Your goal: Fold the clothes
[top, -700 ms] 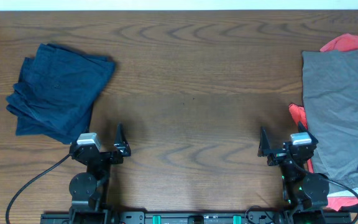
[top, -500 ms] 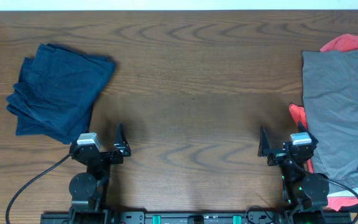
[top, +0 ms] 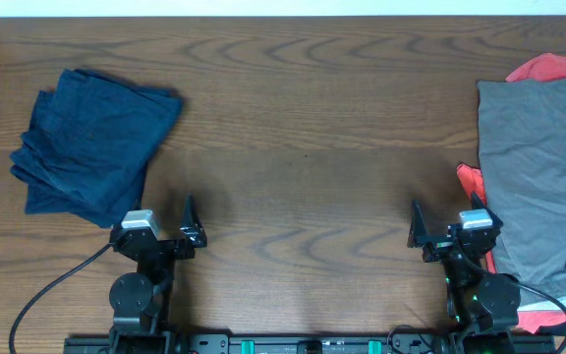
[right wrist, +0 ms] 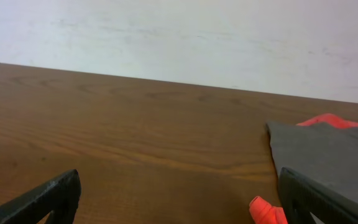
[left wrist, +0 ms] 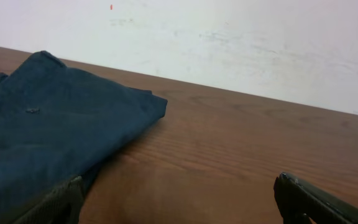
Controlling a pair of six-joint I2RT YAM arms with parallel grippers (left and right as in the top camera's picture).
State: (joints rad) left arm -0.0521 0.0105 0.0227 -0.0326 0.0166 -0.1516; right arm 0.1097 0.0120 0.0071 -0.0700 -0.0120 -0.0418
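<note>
Folded dark navy shorts (top: pixel 91 143) lie at the table's far left; they also show in the left wrist view (left wrist: pixel 48 124). A grey garment (top: pixel 538 177) lies spread at the right edge, on top of a red garment (top: pixel 558 67) that sticks out behind it and at its left side. My left gripper (top: pixel 155 214) is open and empty near the front edge, its left finger beside the navy shorts' near corner. My right gripper (top: pixel 452 224) is open and empty, its right finger well above the grey garment's (right wrist: pixel 322 155) edge, beside a red fold (right wrist: pixel 266 211).
The brown wooden table (top: pixel 303 128) stretches between the two piles. A pale wall (right wrist: pixel 179 37) stands behind its far edge. Cables run from the arm bases at the front edge.
</note>
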